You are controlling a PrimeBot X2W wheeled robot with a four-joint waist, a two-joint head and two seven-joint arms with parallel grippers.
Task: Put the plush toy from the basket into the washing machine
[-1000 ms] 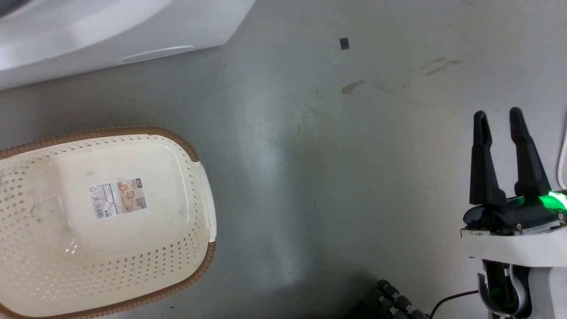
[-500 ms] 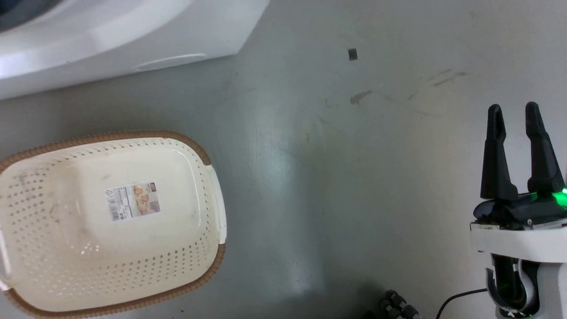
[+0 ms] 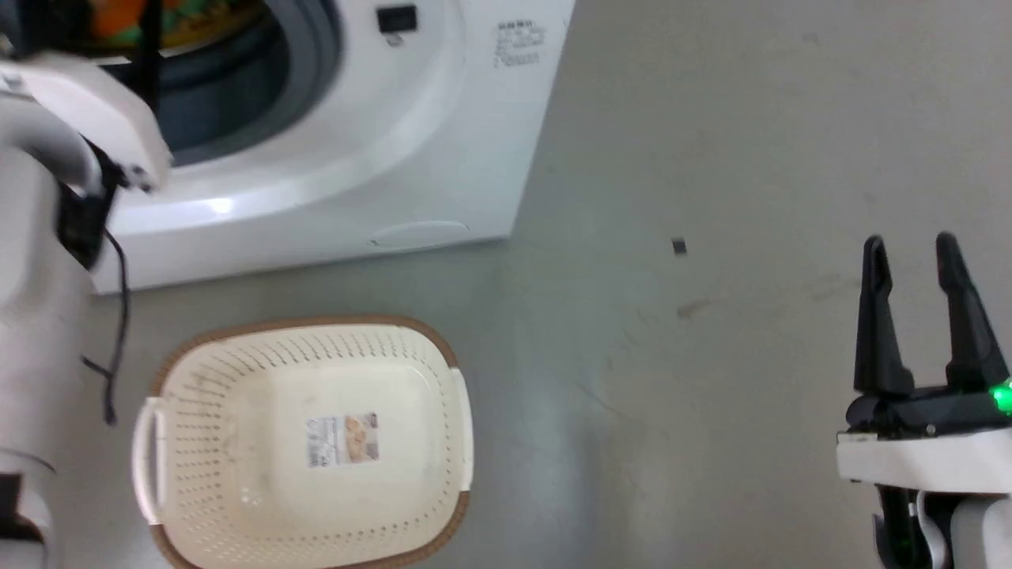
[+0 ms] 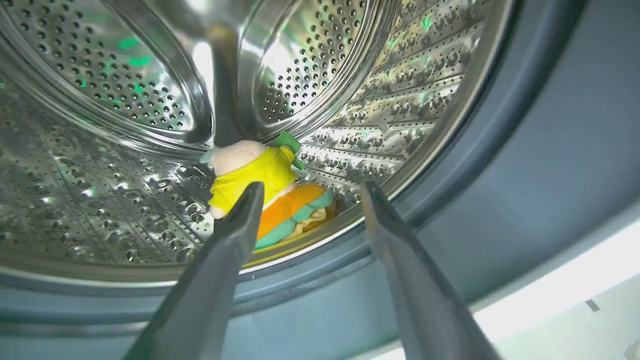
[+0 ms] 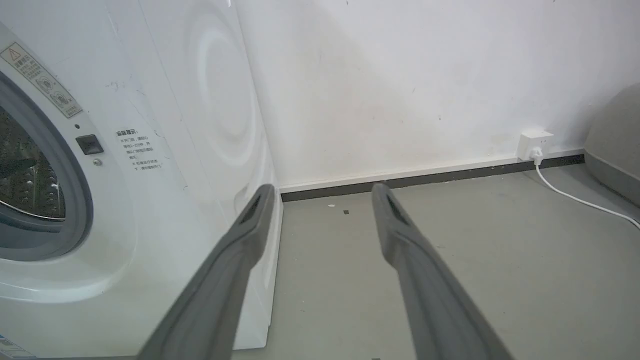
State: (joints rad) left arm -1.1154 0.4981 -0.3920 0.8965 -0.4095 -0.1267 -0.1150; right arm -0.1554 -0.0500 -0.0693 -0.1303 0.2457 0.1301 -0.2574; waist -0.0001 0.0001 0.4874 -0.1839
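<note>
The plush toy (image 4: 257, 172) lies inside the washing machine's steel drum (image 4: 90, 210), close to the front lip, its yellow-clad figure on top of the orange burger cushion (image 4: 300, 205). My left gripper (image 4: 311, 187) is open just outside the drum mouth, and the toy sits beyond its fingers, apart from them. In the head view the toy (image 3: 126, 17) shows as orange and green inside the porthole of the white washing machine (image 3: 411, 142). The cream basket (image 3: 300, 324) stands on the floor before the machine, holding nothing but its label. My right gripper (image 3: 909, 253) is open and holds nothing.
My pale left forearm (image 3: 47, 197) reaches up toward the porthole at the left edge. The grey gasket (image 4: 500, 175) rings the drum. In the right wrist view a wall socket (image 5: 534, 142) with a white cable (image 5: 575, 200) is at the far right, over grey floor (image 5: 450, 260).
The head camera has swung, so the basket now sits lower and smaller and the washer's porthole and my left arm have come into view. The right gripper stays open.
</note>
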